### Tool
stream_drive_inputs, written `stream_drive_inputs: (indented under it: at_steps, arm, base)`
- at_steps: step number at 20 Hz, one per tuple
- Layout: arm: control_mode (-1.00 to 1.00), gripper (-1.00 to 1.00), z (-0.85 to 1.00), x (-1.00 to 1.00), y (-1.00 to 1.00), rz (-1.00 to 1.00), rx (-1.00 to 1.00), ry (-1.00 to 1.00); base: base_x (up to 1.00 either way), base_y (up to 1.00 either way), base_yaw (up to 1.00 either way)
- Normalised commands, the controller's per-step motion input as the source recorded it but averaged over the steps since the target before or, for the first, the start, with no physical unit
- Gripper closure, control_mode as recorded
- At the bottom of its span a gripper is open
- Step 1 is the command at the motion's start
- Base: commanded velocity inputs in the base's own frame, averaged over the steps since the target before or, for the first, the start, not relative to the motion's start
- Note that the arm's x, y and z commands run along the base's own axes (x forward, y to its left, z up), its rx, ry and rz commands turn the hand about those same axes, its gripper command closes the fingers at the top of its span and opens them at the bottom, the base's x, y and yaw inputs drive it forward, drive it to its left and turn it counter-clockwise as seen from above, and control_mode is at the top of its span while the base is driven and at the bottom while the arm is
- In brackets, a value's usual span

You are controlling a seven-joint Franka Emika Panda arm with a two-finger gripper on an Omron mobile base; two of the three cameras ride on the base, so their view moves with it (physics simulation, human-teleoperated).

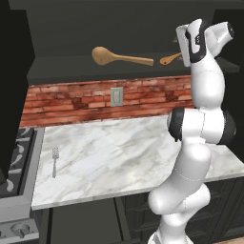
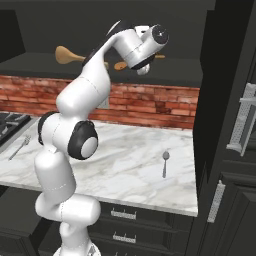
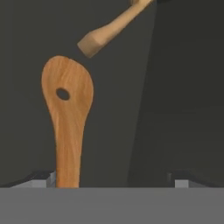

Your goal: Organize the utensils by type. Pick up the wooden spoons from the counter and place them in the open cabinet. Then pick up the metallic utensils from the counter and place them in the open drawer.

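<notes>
Claw [image 3: 111, 181] raised up into the open cabinet [image 1: 66, 71], jaws spread wide and holding nothing; in the hand view the two fingertips [image 3: 41, 178] stand well apart at the bottom edge. The smaller orange-brown wooden spoon [image 3: 68, 118] lies just ahead of the claw, its handle running back beside the left fingertip, its holed bowl pointing away; whether handle and fingertip touch I cannot tell. It is still tipped up on a slant, not yet lying flat, but it reads as let go. Beyond it, further from the claw, the end of the larger light-tan wooden spoon's handle [image 3: 105, 35] comes in at a slant; from the left base view that spoon [image 1: 119, 57] lies on the same shelf, bowl away from the claw. Both wooden pieces are now up in the cabinet, which is where that type belongs, so the first half of the sorting looks done. Far below the claw, on the marble counter [image 2: 125, 170], the metal pieces wait: the fork [image 1: 55, 162] near the stove-side edge, the small spoon [image 2: 165, 162] well apart from it toward the tall dark cupboard. Next move, by my reckoning: back the claw out without nudging the small spoon's handle, then go down for the metal.
</notes>
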Motion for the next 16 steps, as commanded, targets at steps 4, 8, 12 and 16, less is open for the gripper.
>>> stream_drive_inputs:
  at_steps: [4, 8, 12, 16]
  arm:
    - [-1.0, -1.0, -0.26, -0.03, 0.0, 0.1, 0.0, 0.08]
    - [-1.0, -1.0, -0.2, 0.0, -0.01, 0.07, 0.0, 0.09]
    - [-1.0, -1.0, -0.12, -0.03, -0.01, 0.05, 0.0, 0.04]
    - [-1.0, -1.0, -0.1, -0.16, 0.0, 0.04, 0.0, 0.0]
  base:
    - [0.0, 0.0, 0.0]
    - [0.0, 0.0, 0.0]
    - [0.0, 0.0, 0.0]
    - [0.0, 0.0, 0.0]
